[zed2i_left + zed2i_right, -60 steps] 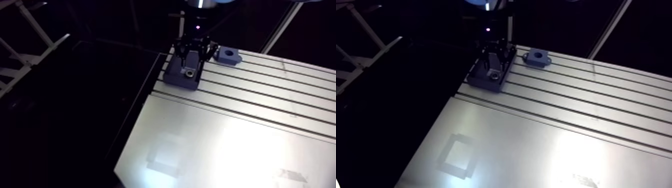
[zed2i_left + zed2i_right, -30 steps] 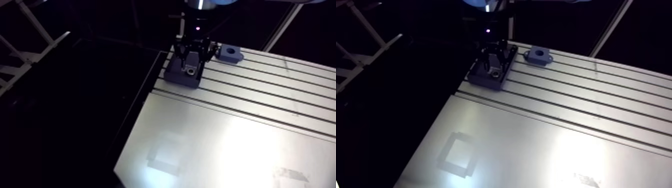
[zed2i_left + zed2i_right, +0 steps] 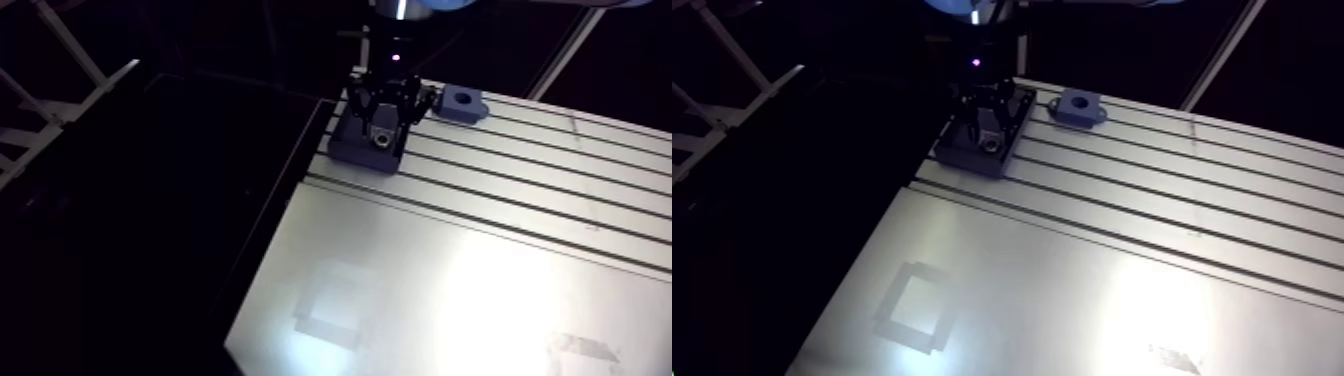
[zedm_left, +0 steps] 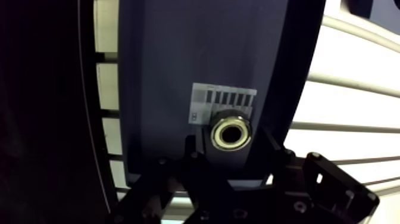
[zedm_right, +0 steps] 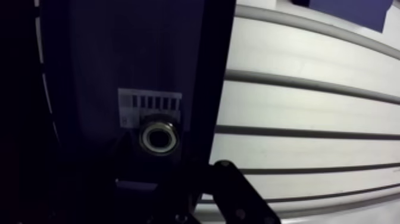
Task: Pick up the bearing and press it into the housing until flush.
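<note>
The bearing (image 4: 232, 134), a small metal ring, sits on a dark blue tray (image 4: 178, 59) next to a printed tag (image 4: 223, 101). My gripper (image 4: 231, 146) is low over the tray with a dark finger close on each side of the bearing; it looks open, with narrow gaps to the ring. In the arm view the gripper (image 3: 384, 118) stands on the tray (image 3: 347, 150) at the table's far left corner. The housing (image 3: 460, 100), a blue block with a round hole, lies on the table just to the right of the tray, clear of the gripper.
The slotted aluminium table (image 3: 520, 200) has grooves running beside the tray. Its left edge (image 3: 275, 230) drops into darkness right next to the tray. A faint square outline (image 3: 912, 305) marks the flat near part of the table.
The gripper is still low over the tray, and its fingers still flank the bearing. The whole arm view has shifted slightly with the camera. Tray and housing stay put.
</note>
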### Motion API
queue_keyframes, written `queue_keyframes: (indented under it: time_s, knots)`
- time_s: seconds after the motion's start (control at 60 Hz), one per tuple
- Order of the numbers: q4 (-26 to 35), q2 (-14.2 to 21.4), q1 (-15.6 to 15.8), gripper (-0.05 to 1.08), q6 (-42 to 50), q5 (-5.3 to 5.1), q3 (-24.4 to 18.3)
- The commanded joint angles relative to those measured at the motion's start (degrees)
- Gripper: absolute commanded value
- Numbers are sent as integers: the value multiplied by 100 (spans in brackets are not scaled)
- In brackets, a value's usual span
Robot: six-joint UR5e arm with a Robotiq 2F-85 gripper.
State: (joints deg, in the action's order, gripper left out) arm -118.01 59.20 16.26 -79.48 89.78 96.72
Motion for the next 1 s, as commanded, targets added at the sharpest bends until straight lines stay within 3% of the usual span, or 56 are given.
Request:
queue_keyframes:
  time_s: [0.017, 0.3, 1.0]
  knots:
    - [-8, -19, 0, 44, -1, 9, 0]
    - [-87, -54, 0, 44, -27, 69, 0]
    - [-80, -86, 0, 46, -45, 63, -8]
